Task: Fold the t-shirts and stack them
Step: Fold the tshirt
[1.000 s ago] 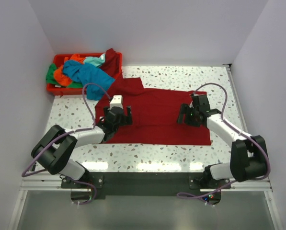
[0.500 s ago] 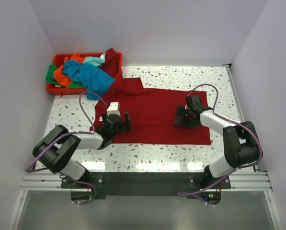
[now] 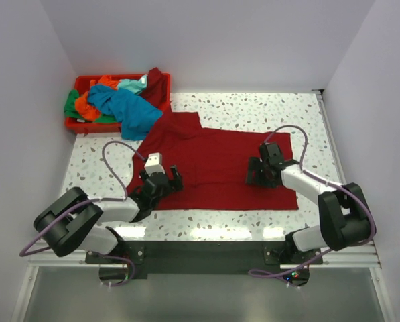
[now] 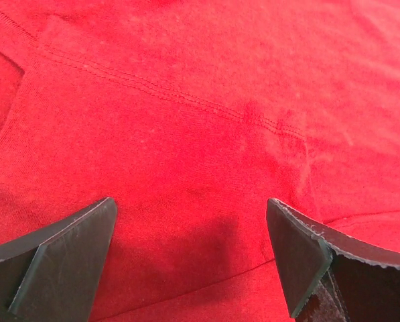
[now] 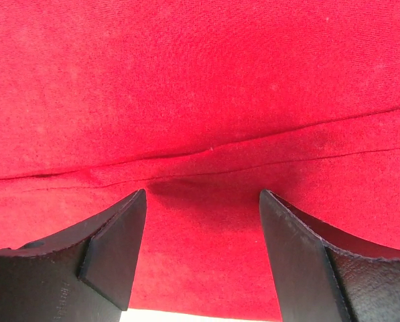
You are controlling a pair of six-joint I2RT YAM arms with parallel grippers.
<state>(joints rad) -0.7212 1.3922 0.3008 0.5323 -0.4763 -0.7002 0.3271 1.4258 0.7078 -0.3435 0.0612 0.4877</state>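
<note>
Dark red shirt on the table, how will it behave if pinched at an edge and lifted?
Probably floppy: the dark red t-shirt lies flat with soft creases, so it should sag from a pinch. Likely light, thin cloth. Pushed, it would probably bunch rather than slide whole.

Mounted on the black base plate [image 3: 200, 253], the left arm [image 3: 112, 209] and right arm [image 3: 308, 182] show white links, black joints, a looping purple cable [image 3: 104, 157] each, and black wedge-shaped fingers [image 4: 59, 258].

T-shirt [image 3: 220, 164] lies on table [image 3: 253, 111]; bin [image 3: 79, 125] of shirts [image 3: 122, 107] behind, left.
</note>
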